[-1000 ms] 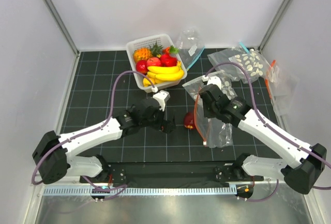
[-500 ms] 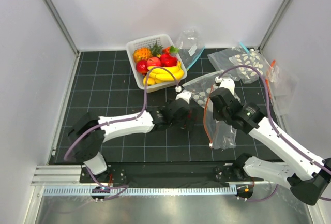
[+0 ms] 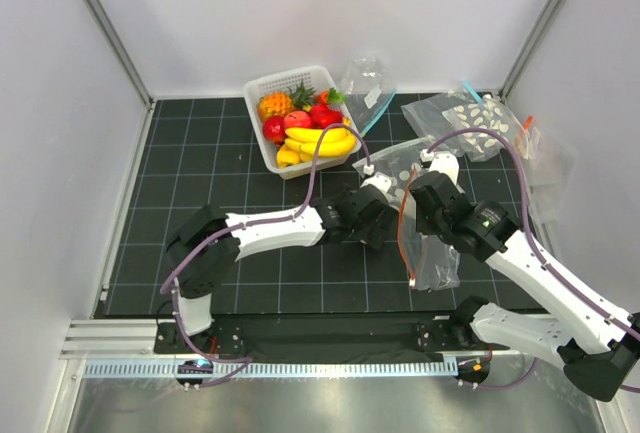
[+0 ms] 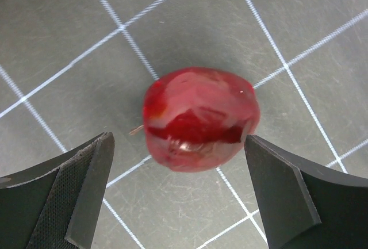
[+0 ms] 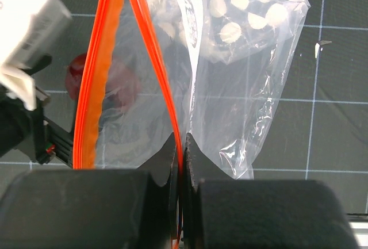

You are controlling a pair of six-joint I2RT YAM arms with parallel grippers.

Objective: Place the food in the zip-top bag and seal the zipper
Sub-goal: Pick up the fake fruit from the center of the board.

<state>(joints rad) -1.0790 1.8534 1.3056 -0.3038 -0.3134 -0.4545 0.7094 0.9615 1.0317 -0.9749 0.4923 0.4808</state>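
Observation:
A glossy red fruit (image 4: 198,119) lies on the black grid mat. My left gripper (image 4: 178,141) is open, one finger on either side just short of the fruit, not touching it. In the top view the left gripper (image 3: 388,225) hides the fruit and sits at the mouth of the zip-top bag (image 3: 435,253). My right gripper (image 5: 181,140) is shut on the orange-red zipper (image 5: 150,42) and holds the mouth open; it also shows in the top view (image 3: 410,233). The fruit shows dimly through the bag (image 5: 86,75). The banana bunch (image 3: 322,141) and other fruits are in the basket.
A white basket (image 3: 262,88) stands at the back centre. A clear bag with a blue strip (image 3: 368,88) lies beside it. Bags dotted with white discs (image 3: 480,118) lie at the back right, one (image 3: 400,165) just behind the grippers.
My left arm has swung right across the mat to the red fruit at the bag's mouth, and now covers it from above. My right gripper has shifted the bag slightly right.

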